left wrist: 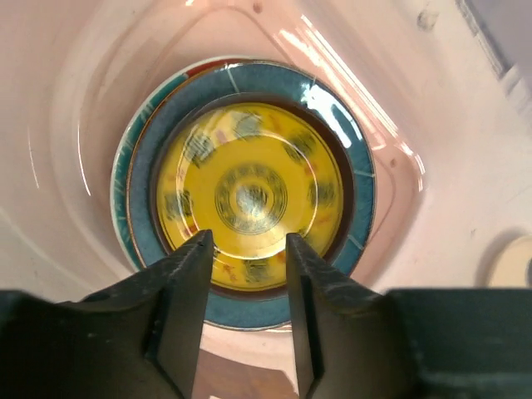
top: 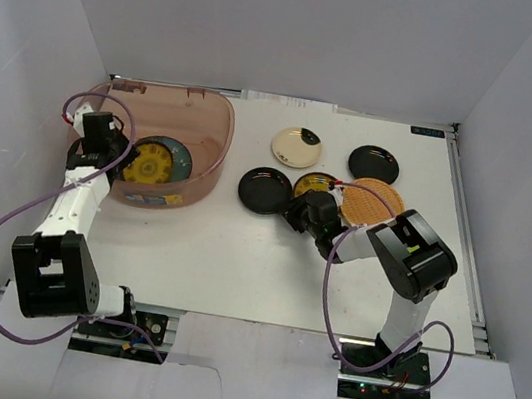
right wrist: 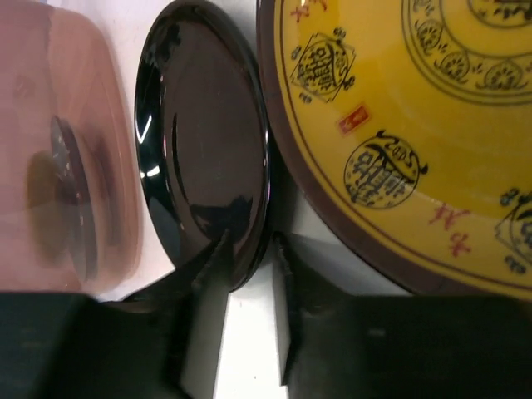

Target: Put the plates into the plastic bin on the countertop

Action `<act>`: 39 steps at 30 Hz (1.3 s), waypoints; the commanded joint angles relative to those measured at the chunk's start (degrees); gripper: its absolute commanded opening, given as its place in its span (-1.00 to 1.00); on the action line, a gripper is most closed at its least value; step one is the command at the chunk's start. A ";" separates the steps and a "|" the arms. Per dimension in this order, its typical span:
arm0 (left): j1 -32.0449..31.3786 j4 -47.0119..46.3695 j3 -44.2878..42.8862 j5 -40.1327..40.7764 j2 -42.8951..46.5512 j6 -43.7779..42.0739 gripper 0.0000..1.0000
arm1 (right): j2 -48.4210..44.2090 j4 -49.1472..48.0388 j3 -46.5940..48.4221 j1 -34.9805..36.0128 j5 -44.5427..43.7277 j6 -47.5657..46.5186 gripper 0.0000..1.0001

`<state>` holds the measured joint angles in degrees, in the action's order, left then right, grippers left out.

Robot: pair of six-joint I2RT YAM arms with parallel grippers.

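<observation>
Starting far left on the white countertop [top: 235, 266]: plastic bin [top: 192, 93] in the far-left corner, mouth up, long side running left to right, near-left wall hidden behind the left arm. Inside, a stack lying flat and face up, round, so no long axis to call: yellow patterned plate [left wrist: 249, 195] on top, grey-blue plate [left wrist: 249, 79] under it, only a thin crescent of the red-and-teal plate [left wrist: 122, 179] peeking out at the left edge. Left gripper [left wrist: 247, 239] down in the bin over the stack's near rim, jaws apart, nothing between them; well clear of the plate. Yellow pattern blurred in the left wrist view. Moving right onto the open counter, everything flat and face up: black plate [top: 263, 190], cream plate [top: 296, 147] behind it, second yellow patterned plate [top: 315, 181] largely covered by the right gripper [right wrist: 251, 241], orange woven-look plate [top: 375, 201] just beside, second black plate [top: 374, 163] farther back. Right jaws narrowly apart, straddling the near black plate's rim, one finger over the plate, one beside it — clamped or not, cannot tell. In the right wrist view, second yellow plate cut off at top and right, bin just a pinkish blur at left.
</observation>
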<state>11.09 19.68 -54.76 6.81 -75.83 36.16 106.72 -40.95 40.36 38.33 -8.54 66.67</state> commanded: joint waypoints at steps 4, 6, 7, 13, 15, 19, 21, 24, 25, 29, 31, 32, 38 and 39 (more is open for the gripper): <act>0.25 -2.63 -0.08 -2.31 4.90 -1.01 0.16 | 0.60 -4.75 0.78 -0.18 -1.32 0.48 -0.84; 0.16 -2.81 -0.26 -5.21 7.09 -1.09 0.20 | -3.15 -7.38 -1.24 0.08 0.45 -1.36 -0.84; 0.16 -2.98 -0.17 -9.75 8.15 -1.01 0.21 | -5.27 -7.74 -2.29 0.69 -0.07 -2.50 -0.84; -0.37 -1.41 -1.32 -29.61 11.93 -3.55 0.37 | -24.25 -0.02 -4.41 1.14 -2.10 -15.75 -0.84; -1.42 -1.58 0.87 -35.43 12.55 -3.29 0.37 | -28.92 3.67 -2.31 1.31 -1.40 -18.76 -0.85; -3.18 -3.06 5.26 -46.61 18.49 -2.41 0.37 | -28.41 11.76 7.78 1.75 4.47 -24.38 -0.84; -3.53 -2.72 5.28 -47.15 22.73 -2.41 0.36 | -24.99 15.70 15.49 2.62 4.76 -26.41 -0.85; -6.34 2.55 -1.91 -45.83 25.21 -4.43 0.34 | -17.53 20.62 26.64 3.16 5.72 -28.26 -0.84; -7.13 2.64 -3.75 -46.44 25.21 -4.17 0.34 | -15.16 22.21 29.92 3.42 6.24 -28.70 -0.85; -11.78 6.76 -20.41 -45.31 22.50 -6.27 0.33 | -1.19 29.68 46.53 5.79 5.46 -32.56 -0.85; -13.81 8.96 -25.28 -44.78 21.26 -6.98 0.35 | 6.17 34.94 58.21 6.93 5.72 -34.15 -0.85; -15.04 8.97 -27.65 -45.13 20.56 -6.90 0.37 | 8.83 36.71 62.34 8.42 5.90 -36.24 -0.84; -18.29 8.88 -24.70 -44.52 18.97 -6.63 0.39 | 28.62 46.93 91.38 13.44 5.11 -40.75 -0.85; -18.82 8.71 -24.08 -44.17 18.53 -6.72 0.39 | 29.59 45.71 91.56 13.79 4.85 -40.57 -0.85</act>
<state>-6.52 25.30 -81.65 -38.24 -54.33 30.33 134.15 2.02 126.32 49.98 -3.68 29.19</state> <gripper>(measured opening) 0.690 0.087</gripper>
